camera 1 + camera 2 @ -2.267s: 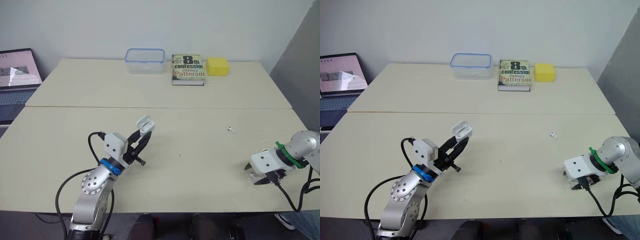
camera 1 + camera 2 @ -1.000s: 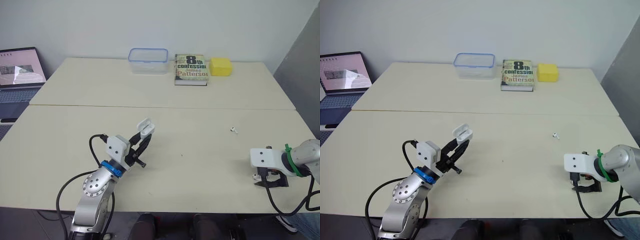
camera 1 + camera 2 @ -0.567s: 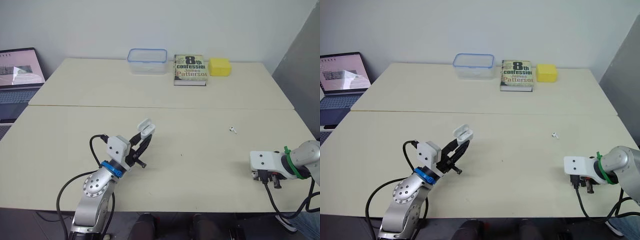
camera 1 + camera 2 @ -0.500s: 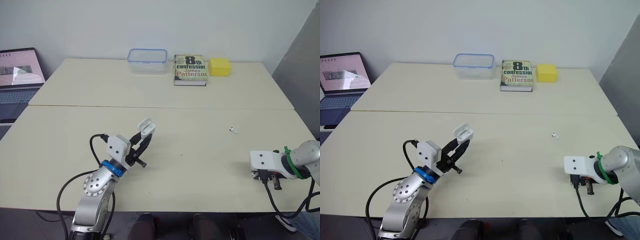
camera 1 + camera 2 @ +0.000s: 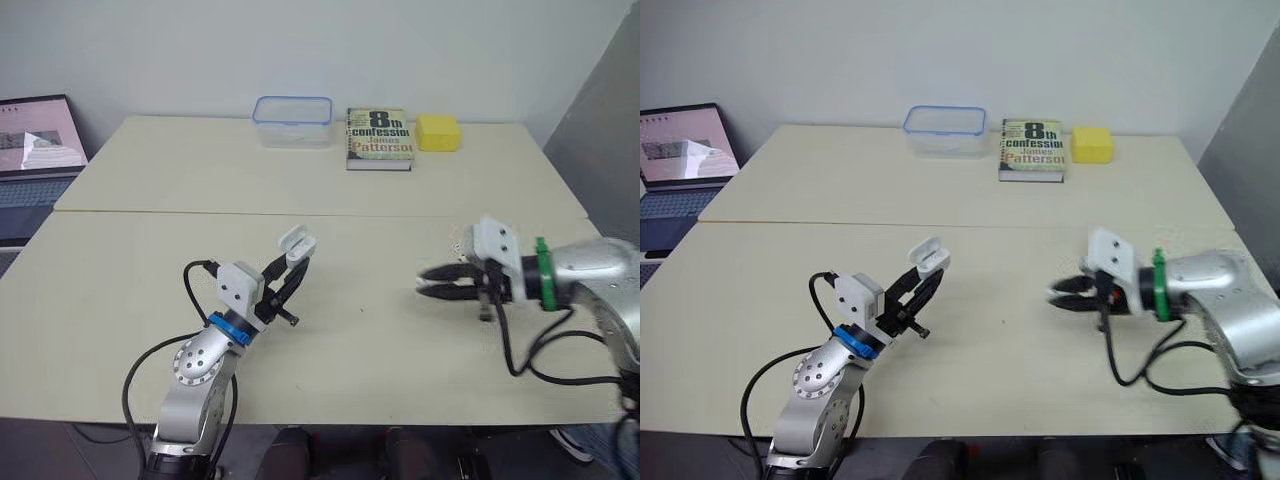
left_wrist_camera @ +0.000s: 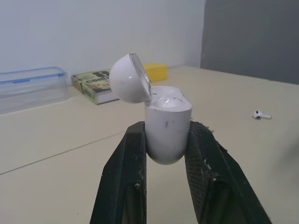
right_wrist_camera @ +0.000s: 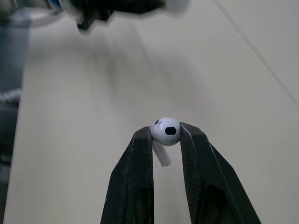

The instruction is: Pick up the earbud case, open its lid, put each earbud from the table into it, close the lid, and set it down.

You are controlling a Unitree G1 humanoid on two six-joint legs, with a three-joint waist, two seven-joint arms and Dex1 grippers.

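Note:
My left gripper (image 5: 289, 263) is shut on the white earbud case (image 6: 167, 123) and holds it upright above the table, left of centre. The case's lid (image 6: 130, 78) is tipped back open. My right gripper (image 5: 424, 286) hovers over the middle right of the table, its fingers pointing left toward the case. A white earbud (image 7: 166, 131) is pinched between its fingertips, stem hanging down. A second earbud (image 6: 261, 115) lies on the table well to the right of the case.
Along the far edge of the table (image 5: 150, 290) stand a clear plastic box with a blue rim (image 5: 291, 121), a book (image 5: 379, 139) and a yellow block (image 5: 437, 132). An open laptop (image 5: 40, 135) sits off the far left corner.
My right arm has swung from the front right edge to the middle of the table, toward the case, with an earbud in its fingers. The left arm has stayed put.

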